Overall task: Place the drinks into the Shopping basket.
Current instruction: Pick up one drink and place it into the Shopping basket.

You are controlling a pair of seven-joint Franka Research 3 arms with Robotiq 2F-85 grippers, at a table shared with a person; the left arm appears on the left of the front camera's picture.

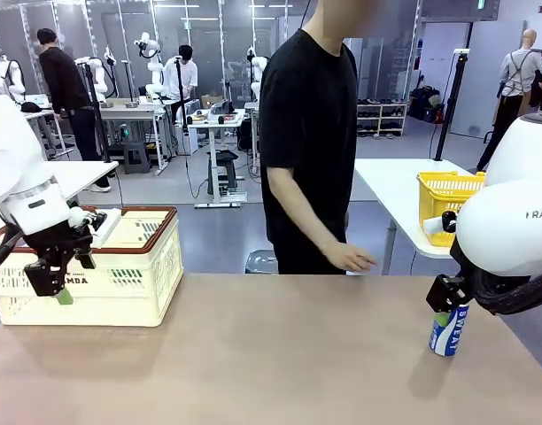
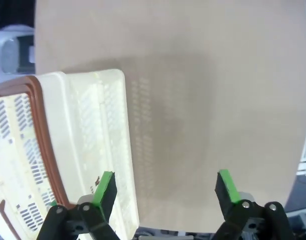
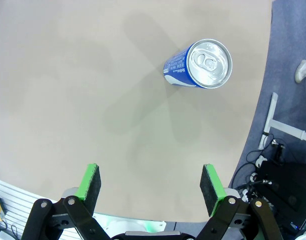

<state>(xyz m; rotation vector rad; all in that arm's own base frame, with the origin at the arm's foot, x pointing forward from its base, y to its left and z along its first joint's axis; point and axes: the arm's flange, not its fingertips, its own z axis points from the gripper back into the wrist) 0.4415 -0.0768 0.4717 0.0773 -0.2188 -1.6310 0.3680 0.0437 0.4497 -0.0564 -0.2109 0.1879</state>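
- Blue and white drink can (image 1: 449, 329), upright near the right edge of the table (image 1: 271, 363), pull-tab top facing up.
- Probably light, thin-walled metal: stiff enough for a firm pinch, dentable under a hard one; smooth sides, possibly slippery.
- Best taken across the round body at mid-height, pads on opposite sides, kept upright.
- Right gripper (image 1: 448, 299) just above and beside the can, jaws wide apart, holding nothing.
- Left gripper (image 1: 54, 290) likewise wide apart and empty, hanging in front of the Shopping basket (image 1: 129, 292) at the table's left.
- Tabletop tan, matte, flat, bare between can and basket.
- Person standing at the far side, one hand (image 1: 351, 258) low by the table edge; open workshop floor beyond, a yellow basket (image 1: 444, 190) on a white table behind.
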